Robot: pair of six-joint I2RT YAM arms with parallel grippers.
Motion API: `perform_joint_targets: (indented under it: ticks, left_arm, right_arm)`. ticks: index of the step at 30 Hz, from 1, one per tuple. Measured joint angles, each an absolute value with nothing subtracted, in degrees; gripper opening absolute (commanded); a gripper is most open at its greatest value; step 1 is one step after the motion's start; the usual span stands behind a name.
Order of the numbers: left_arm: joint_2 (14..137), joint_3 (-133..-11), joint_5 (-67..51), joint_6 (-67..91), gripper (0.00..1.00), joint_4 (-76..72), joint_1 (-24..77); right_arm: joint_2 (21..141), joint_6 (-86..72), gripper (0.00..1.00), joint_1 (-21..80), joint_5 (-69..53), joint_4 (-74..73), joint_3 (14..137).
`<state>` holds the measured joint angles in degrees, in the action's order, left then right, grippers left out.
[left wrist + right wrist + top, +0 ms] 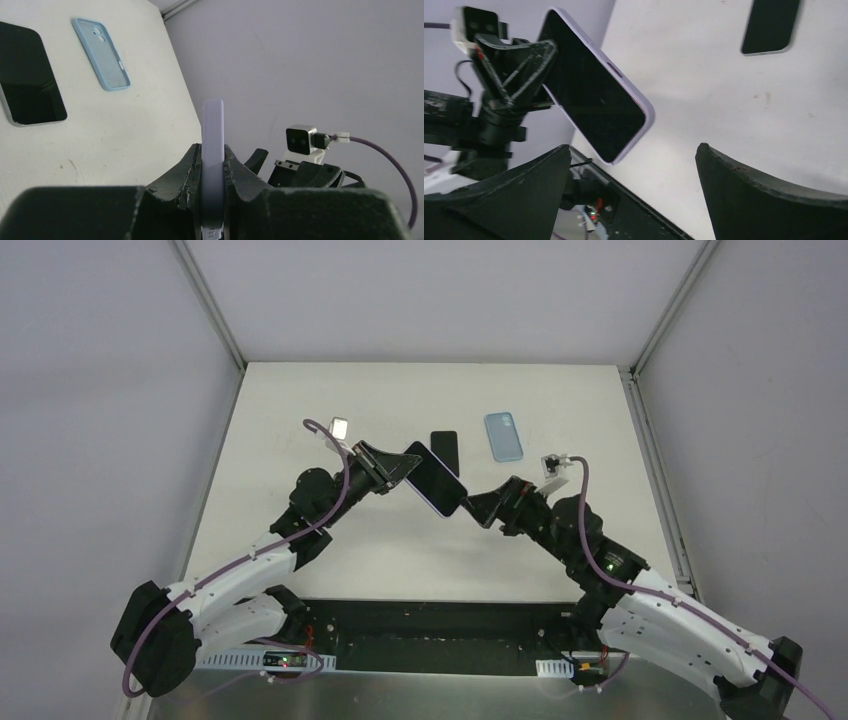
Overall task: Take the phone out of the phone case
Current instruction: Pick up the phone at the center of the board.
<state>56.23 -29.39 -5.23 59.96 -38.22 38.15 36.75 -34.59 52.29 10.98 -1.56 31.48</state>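
The phone (435,481), dark screen up, sits in a lavender phone case (650,113) and hangs tilted above the table's middle. My left gripper (402,467) is shut on its upper-left end. In the left wrist view the case's edge (212,127) stands upright, pinched between the two black fingers (190,167). My right gripper (472,506) is open just off the phone's lower-right corner. In the right wrist view its fingers (744,190) stand wide apart, the phone's screen (591,92) lies ahead of them, and nothing is between them.
A second black phone (445,450) lies flat on the table behind the held one. A light blue empty case (504,435) lies to its right. Metal frame rails border the white table (300,540) on both sides.
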Motion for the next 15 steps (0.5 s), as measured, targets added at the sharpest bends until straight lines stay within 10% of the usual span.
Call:
perform_joint_targets:
  ticks: [15]
  left_arm:
    - [50.24,-29.65,-3.79,60.95,0.00,-36.99,37.36]
  right_arm:
    - [40.23,-45.54,0.99,48.18,-10.44,18.17,30.20]
